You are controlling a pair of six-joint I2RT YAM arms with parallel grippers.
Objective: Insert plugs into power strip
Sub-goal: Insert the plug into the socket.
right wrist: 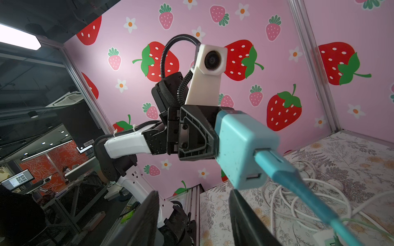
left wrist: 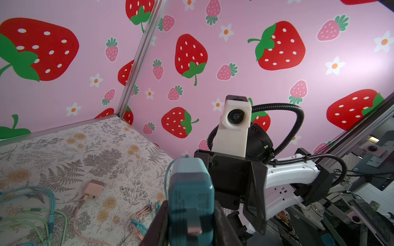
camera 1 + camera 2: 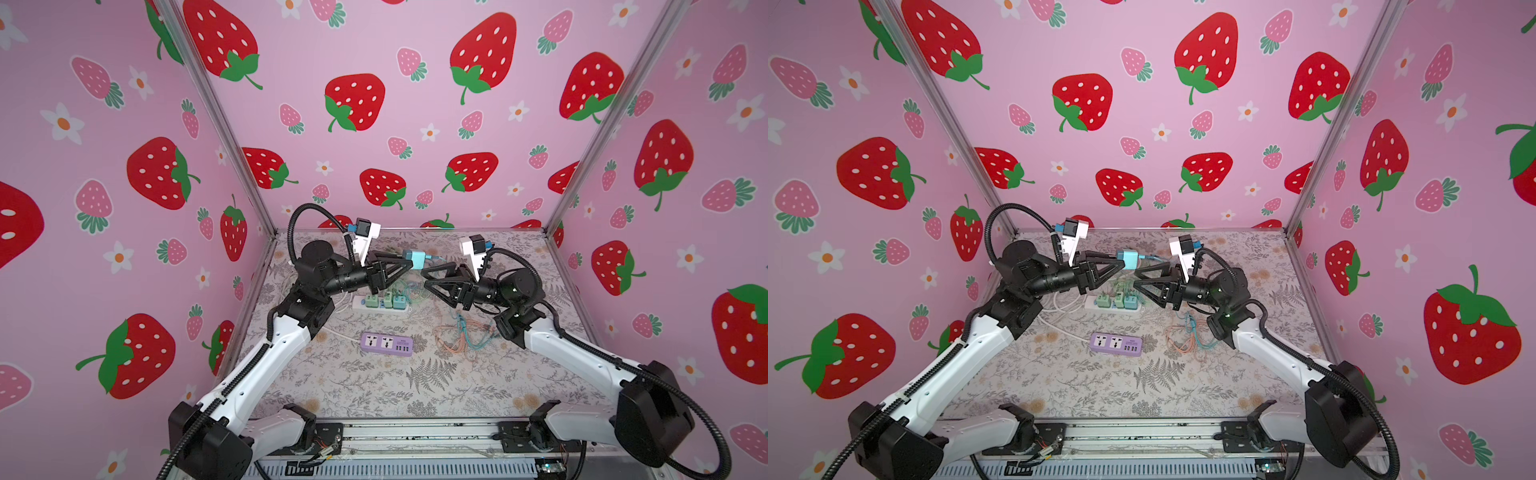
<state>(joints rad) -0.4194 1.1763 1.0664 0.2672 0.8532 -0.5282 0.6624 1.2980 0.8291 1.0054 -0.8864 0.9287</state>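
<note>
Teal-blue plug (image 3: pixel 413 258) is held in the air over the far middle of the table (image 3: pixel 374 386), clamped at the tips of the left gripper (image 3: pixel 407 264), whose jaws are closed on the sides of its body. The right gripper (image 3: pixel 424 278) is seen facing it from the opposite side, just beside and slightly below it, with its jaws parted and nothing between them; no contact with the plug can be made out. The plug's long axis is laid roughly level, along the line joining the two grippers: in the left wrist view a metal prong (image 2: pixel 193 225) is turned back toward the left wrist, while in the right wrist view the port face with the teal cable (image 1: pixel 298 183) is turned toward the right gripper. Below the pair lies the white power strip (image 3: pixel 360 306), in which three plugs (image 3: pixel 388 301) are already seated; the purple power strip (image 3: pixel 386 344) lies nearer the robot with both sockets empty, and a peach plug (image 2: pixel 93 188) is seen lying on the table. The coming move is judged to turn on that axis: the prongs cannot be pressed into a socket while pointed sideways into the left jaws, so a transfer to the free right gripper, already next to the cable end, or a turn of the wrist until the prongs point down, is probably called for
</note>
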